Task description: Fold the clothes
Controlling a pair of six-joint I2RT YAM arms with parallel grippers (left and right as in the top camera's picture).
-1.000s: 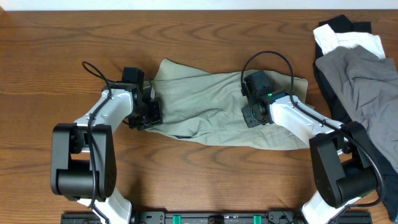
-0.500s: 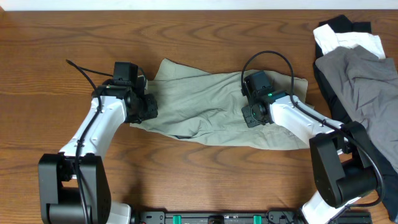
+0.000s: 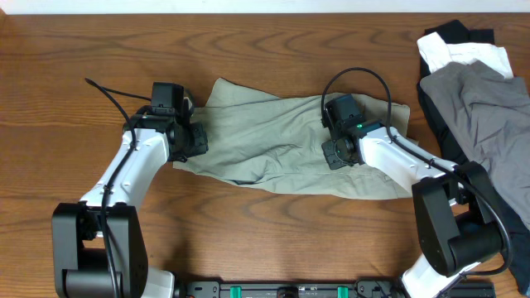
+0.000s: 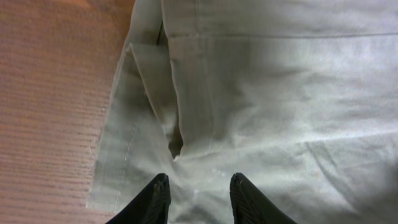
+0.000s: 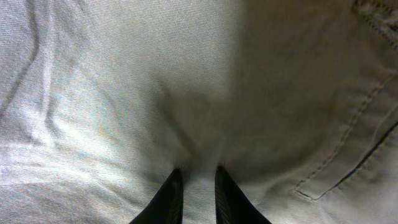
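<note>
The light khaki-green shorts (image 3: 273, 153) lie spread across the middle of the table. My left gripper (image 3: 192, 142) hovers above their left end. In the left wrist view its fingers (image 4: 199, 180) stand a little apart, above the layered cloth (image 4: 280, 93) by a folded hem near the wood. My right gripper (image 3: 335, 155) rests right of the middle. In the right wrist view its fingers (image 5: 198, 171) are nearly together, pinching a ridge of fabric (image 5: 112, 93) beside a stitched pocket seam (image 5: 348, 143).
At the right edge lies a pile: a slate-grey garment (image 3: 484, 108) over a black one (image 3: 451, 33) and a white one (image 3: 464, 54). Bare wooden table (image 3: 83, 50) surrounds the shorts. A black rail (image 3: 281, 290) runs along the front edge.
My left arm has risen and shifted slightly to the left. The right arm has not moved.
</note>
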